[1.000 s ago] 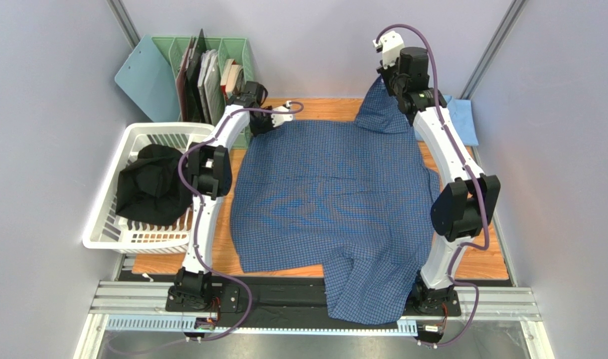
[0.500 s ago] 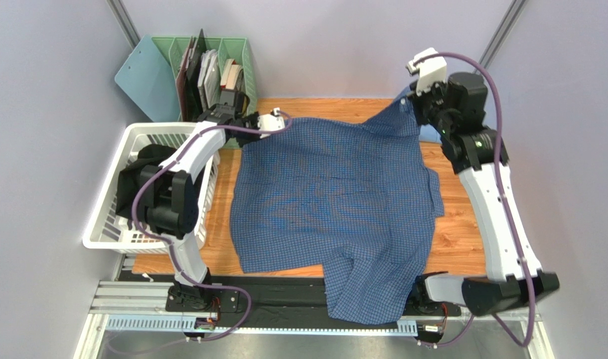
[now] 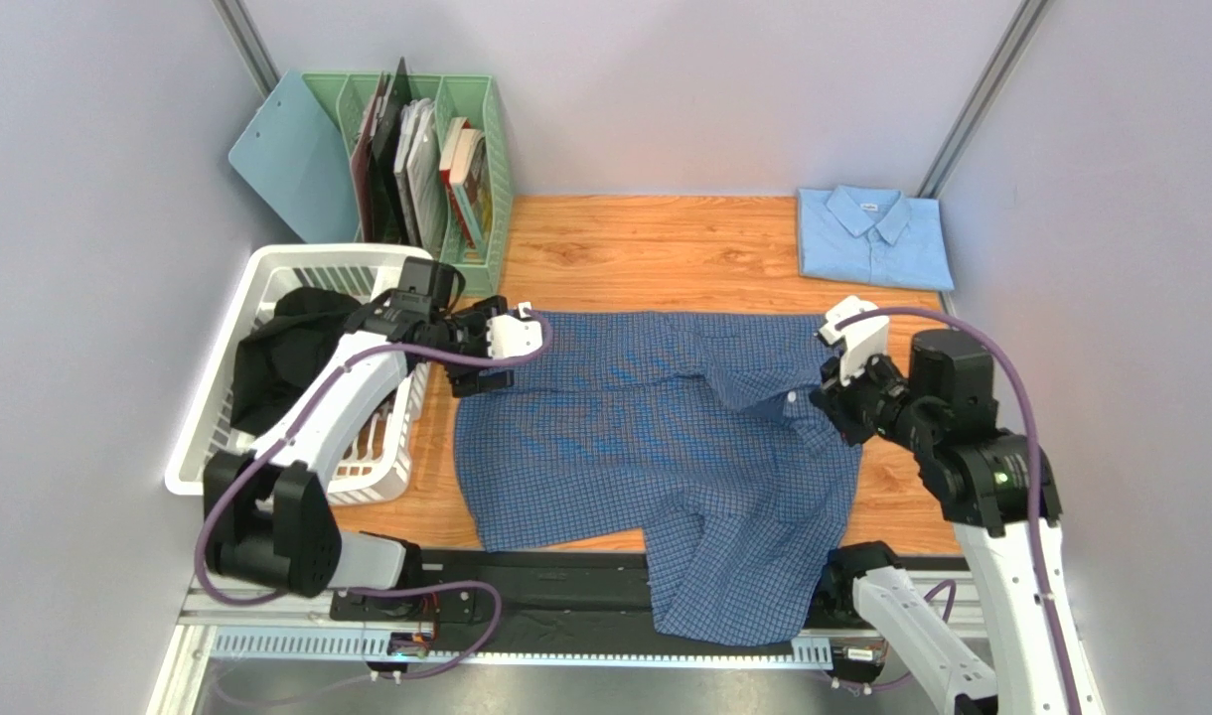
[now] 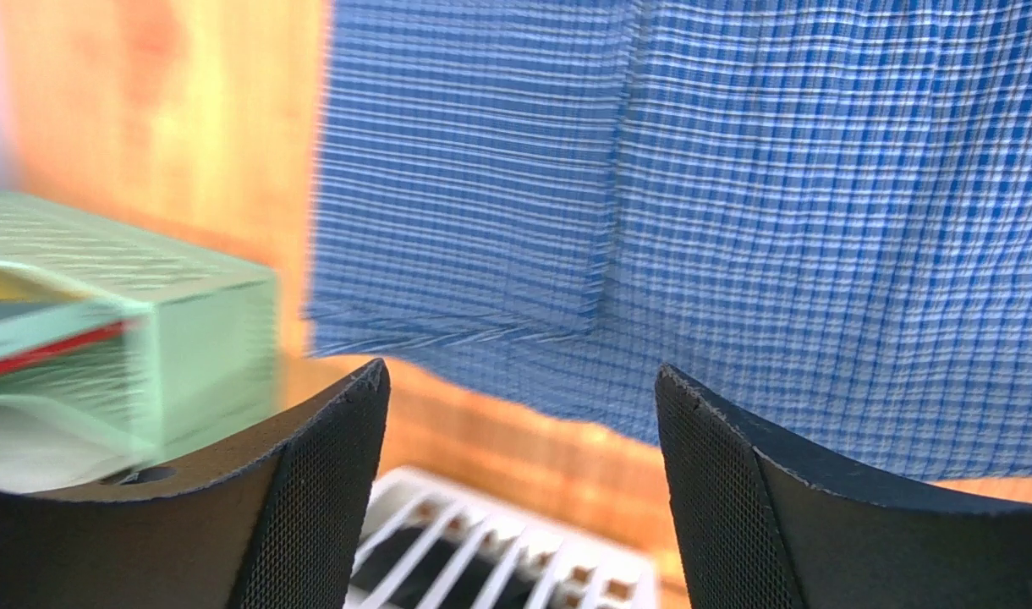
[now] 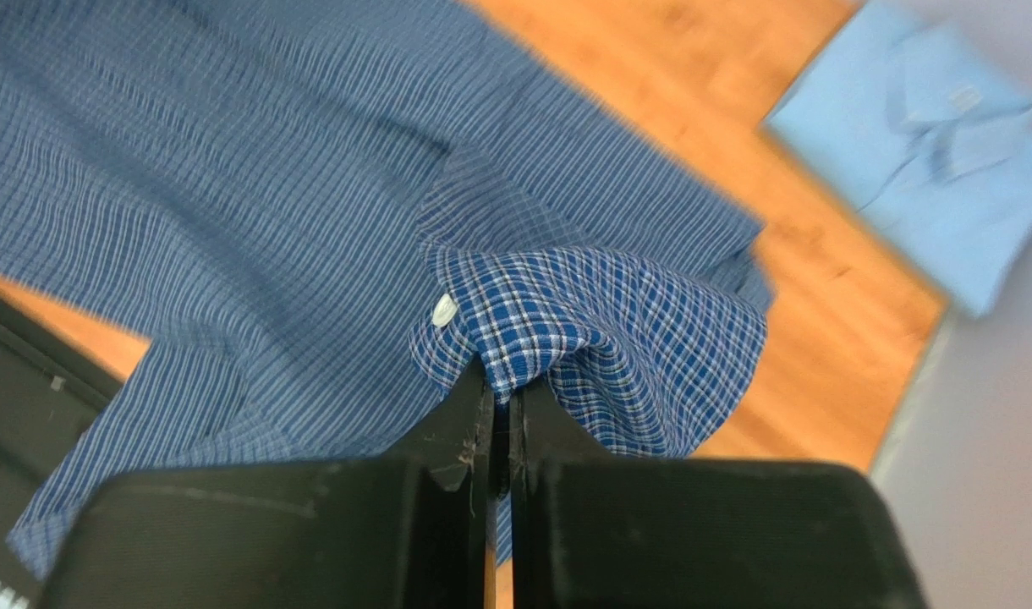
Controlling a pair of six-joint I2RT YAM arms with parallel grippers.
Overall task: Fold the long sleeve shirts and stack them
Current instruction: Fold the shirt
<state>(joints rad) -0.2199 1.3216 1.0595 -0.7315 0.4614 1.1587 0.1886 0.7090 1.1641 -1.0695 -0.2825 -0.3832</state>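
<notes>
Right gripper (image 5: pixel 498 387) is clenched on a bunched fold of the checked shirt (image 3: pixel 642 432), just beside a white button (image 5: pixel 444 310), near the right edge of the table (image 3: pixel 642 239). Left gripper (image 4: pixel 521 381) is released: its jaws are wide apart with nothing between them, at the far left corner of this shirt. The checked shirt lies spread across the middle of the table, and its lower part hangs over the near edge. The pale blue shirt (image 3: pixel 875 236) lies folded in the far right corner. A white basket (image 3: pixel 291 256) with dark cloth (image 3: pixel 291 373) stands at the left edge.
</notes>
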